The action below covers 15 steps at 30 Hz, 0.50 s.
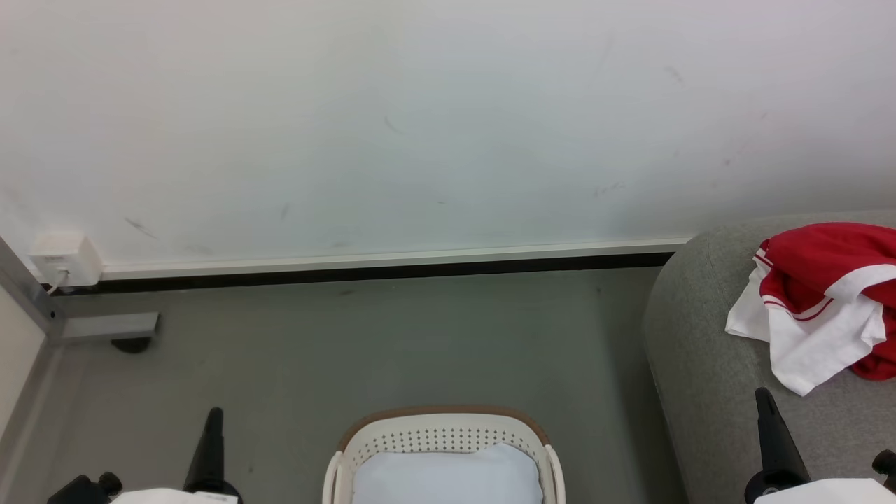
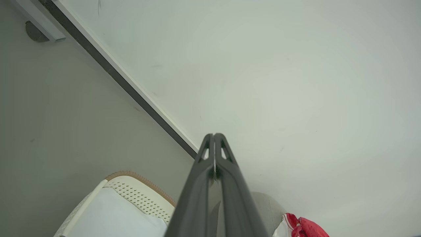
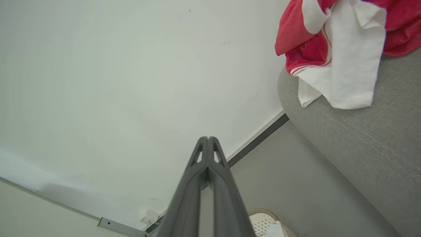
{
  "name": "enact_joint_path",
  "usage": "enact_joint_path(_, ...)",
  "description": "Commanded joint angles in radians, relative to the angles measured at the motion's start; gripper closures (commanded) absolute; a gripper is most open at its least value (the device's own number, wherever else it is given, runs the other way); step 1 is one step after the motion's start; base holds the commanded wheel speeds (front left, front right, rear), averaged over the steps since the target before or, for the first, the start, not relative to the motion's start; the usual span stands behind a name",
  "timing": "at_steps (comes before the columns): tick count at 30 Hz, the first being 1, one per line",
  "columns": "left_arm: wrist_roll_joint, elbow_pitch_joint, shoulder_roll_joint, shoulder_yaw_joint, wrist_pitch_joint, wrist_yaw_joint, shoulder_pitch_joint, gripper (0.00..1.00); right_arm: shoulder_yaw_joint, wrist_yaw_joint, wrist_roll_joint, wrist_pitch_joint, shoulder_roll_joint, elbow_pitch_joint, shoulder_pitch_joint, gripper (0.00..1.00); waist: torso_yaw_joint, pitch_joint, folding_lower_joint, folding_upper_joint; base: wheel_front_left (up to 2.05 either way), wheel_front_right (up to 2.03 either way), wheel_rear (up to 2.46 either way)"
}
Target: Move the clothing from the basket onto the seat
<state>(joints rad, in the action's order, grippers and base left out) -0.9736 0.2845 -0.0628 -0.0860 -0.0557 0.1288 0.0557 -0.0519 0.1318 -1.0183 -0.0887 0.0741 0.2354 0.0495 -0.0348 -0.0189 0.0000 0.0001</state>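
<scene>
The red and white clothing (image 1: 826,301) lies crumpled on the grey seat (image 1: 707,364) at the right; in the right wrist view the clothing (image 3: 335,46) hangs over the seat's (image 3: 361,148) rounded edge. The white basket (image 1: 441,437) with its brown rim stands on the floor at bottom centre, with a pale blue-white pad (image 1: 448,476) inside. My left gripper (image 1: 213,416) is shut and empty at lower left, left of the basket. My right gripper (image 1: 764,397) is shut and empty at lower right, over the seat, below the clothing. Both grippers' fingertips (image 2: 213,135) (image 3: 208,139) meet.
A white wall with a dark baseboard (image 1: 378,269) runs behind the basket. A white socket box (image 1: 63,259) and a metal frame foot (image 1: 105,325) sit at the left. Grey floor (image 1: 392,343) lies between basket and wall.
</scene>
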Motion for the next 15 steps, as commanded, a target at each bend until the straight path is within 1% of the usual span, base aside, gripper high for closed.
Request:
enact_joint_path(1, -0.043, -0.014, -0.002, -0.005, 0.010, 0.001, 0.023, 1.00, 0.010, -0.001, -0.040, 0.009, 0.010, -0.006, 0.025, 1.00, 0.001, 0.001, 0.0000, -0.0001, 0.00, 0.00, 0.00)
enact_joint_path(15, -0.188, -0.021, 0.001, -0.012, 0.050, 0.002, 0.033, 1.00, 0.038, -0.001, -0.186, 0.048, 0.011, -0.003, 0.035, 1.00, 0.007, 0.005, 0.0000, -0.0001, 0.00, 0.00, 0.00)
